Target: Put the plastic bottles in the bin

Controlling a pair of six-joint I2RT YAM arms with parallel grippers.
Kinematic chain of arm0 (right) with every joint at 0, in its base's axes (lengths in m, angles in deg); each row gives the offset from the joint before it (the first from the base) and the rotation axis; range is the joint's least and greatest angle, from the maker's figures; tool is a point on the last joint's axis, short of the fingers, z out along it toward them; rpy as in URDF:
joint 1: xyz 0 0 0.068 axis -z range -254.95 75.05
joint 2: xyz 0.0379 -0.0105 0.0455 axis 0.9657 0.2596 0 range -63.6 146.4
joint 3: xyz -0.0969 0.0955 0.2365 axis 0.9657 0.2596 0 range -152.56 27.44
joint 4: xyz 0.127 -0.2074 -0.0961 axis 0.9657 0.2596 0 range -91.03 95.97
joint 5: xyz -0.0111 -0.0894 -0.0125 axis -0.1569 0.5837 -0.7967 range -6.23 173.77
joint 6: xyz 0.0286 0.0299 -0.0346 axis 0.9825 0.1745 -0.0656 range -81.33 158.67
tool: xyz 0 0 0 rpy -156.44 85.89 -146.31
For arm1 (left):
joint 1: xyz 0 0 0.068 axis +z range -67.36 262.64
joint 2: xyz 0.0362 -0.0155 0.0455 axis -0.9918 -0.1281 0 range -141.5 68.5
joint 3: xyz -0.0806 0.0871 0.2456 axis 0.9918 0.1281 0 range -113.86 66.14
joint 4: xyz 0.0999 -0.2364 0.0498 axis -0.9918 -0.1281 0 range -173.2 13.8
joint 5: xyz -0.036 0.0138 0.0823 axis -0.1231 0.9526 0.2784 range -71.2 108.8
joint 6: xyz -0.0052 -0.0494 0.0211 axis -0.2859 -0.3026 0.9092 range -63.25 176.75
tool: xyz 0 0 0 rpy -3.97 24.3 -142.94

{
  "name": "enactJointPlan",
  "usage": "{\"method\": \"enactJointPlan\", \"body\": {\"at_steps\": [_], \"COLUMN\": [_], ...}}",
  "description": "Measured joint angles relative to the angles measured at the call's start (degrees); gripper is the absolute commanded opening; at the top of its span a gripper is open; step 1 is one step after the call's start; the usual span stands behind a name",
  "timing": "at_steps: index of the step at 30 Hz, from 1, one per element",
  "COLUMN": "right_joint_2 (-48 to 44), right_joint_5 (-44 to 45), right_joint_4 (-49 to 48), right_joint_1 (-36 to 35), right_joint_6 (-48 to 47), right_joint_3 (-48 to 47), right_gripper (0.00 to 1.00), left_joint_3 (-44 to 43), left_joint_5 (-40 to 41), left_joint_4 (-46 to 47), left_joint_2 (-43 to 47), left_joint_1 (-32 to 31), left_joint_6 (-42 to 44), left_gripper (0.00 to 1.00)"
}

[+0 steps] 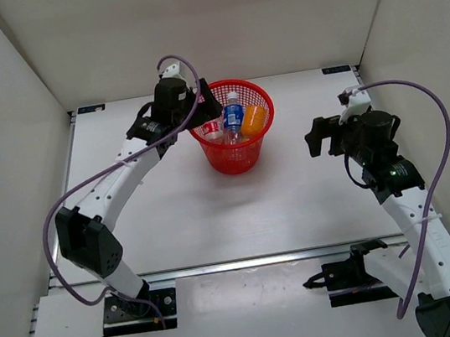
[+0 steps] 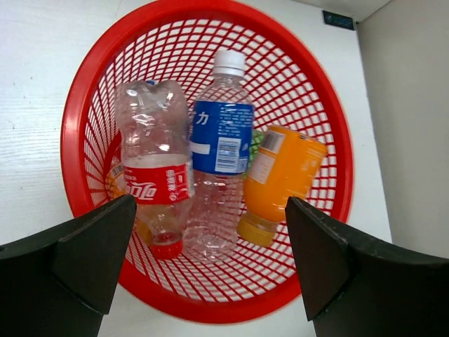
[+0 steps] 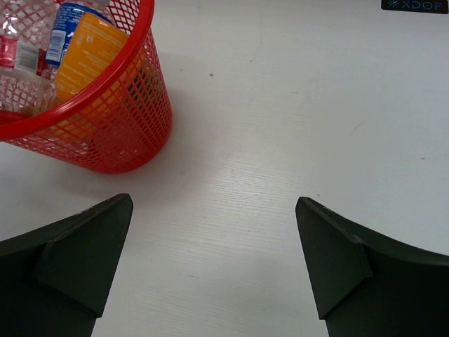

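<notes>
The red mesh bin (image 1: 236, 158) stands at the back middle of the table. Inside it lie a clear bottle with a red label (image 2: 156, 175), a clear bottle with a blue label (image 2: 221, 140) and an orange bottle (image 2: 280, 179). A sliver of green (image 2: 256, 140) shows between them, and more orange (image 2: 116, 179) behind the red label. My left gripper (image 1: 198, 105) hangs open over the bin's left rim (image 2: 70, 126), holding nothing. Over bare table to the right of the bin (image 3: 119, 133), my right gripper (image 1: 318, 136) is open and empty.
White walls close in the table on the left, back and right. Small black tags sit at the back corners (image 1: 91, 109) (image 1: 336, 70). Both arm bases (image 1: 136, 309) (image 1: 351, 272) are bolted at the near edge.
</notes>
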Motion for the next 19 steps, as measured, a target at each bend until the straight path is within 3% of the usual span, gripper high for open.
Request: {"method": "enactJointPlan", "body": {"at_steps": [5, 10, 15, 19], "right_joint_2": [1.38, 6.14, 8.39, 7.41], "right_joint_5": [2.29, 4.55, 7.76, 5.9], "right_joint_4": [1.42, 6.51, 11.34, 11.85], "right_joint_1": [-0.66, 2.97, 5.62, 6.88], "right_joint_6": [-0.66, 0.57, 1.81, 2.99], "right_joint_3": [-0.15, -0.5, -0.5, -0.44], "right_gripper": [1.0, 0.99, 0.99, 0.99], "left_joint_3": [0.5, 11.45, 26.99, 35.3], "left_joint_5": [1.66, 7.37, 12.59, 13.94], "left_joint_4": [-1.77, -7.43, -16.2, -22.01], "left_joint_2": [5.51, 20.81, 35.85, 41.22], "left_joint_1": [-0.7, 1.33, 11.34, 15.67], "left_joint_6": [0.59, 0.35, -0.33, -0.9], "left_gripper": [0.99, 0.98, 0.99, 0.99]}}
